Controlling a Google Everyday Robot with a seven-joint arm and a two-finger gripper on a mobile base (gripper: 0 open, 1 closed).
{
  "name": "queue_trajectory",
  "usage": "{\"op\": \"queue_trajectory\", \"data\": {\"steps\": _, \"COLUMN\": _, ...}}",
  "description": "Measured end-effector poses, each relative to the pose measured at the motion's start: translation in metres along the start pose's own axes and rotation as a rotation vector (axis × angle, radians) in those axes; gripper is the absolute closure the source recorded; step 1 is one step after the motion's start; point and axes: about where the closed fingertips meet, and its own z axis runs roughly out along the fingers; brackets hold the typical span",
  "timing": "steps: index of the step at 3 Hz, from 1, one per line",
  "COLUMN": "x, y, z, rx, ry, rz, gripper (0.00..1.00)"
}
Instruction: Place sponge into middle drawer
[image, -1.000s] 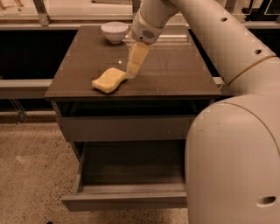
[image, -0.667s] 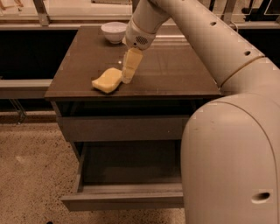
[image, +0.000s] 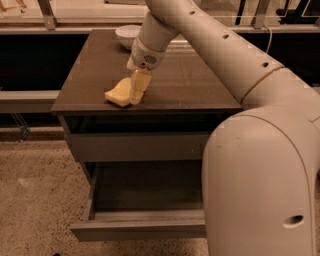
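The pale yellow sponge (image: 118, 94) lies near the front left of the dark cabinet top (image: 190, 85). My gripper (image: 136, 91) points down from the white arm and sits right at the sponge's right edge, touching or overlapping it. The middle drawer (image: 140, 231) is pulled out below, and its dark shallow inside (image: 150, 187) shows nothing in it. The drawer front above it (image: 135, 146) is shut.
A white bowl (image: 127, 34) stands at the back of the cabinet top, behind the gripper. My arm's large white body (image: 260, 175) covers the right side of the cabinet and drawer. A speckled floor (image: 35, 200) lies to the left.
The gripper has moved down and left, from just beside the sponge to its right edge. The sponge has not moved and the drawer stays open.
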Motion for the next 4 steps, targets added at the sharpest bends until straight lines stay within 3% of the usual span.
{"op": "queue_trajectory", "data": {"steps": 2, "x": -0.011, "y": 0.011, "z": 0.028, "rx": -0.058, "ry": 0.027, "rz": -0.054, "gripper": 0.67}}
{"op": "queue_trajectory", "data": {"steps": 3, "x": -0.012, "y": 0.011, "z": 0.028, "rx": -0.060, "ry": 0.019, "rz": -0.060, "gripper": 0.88}}
{"op": "queue_trajectory", "data": {"steps": 4, "x": -0.001, "y": 0.006, "z": -0.009, "rx": -0.006, "ry": -0.055, "rz": -0.019, "gripper": 1.00}}
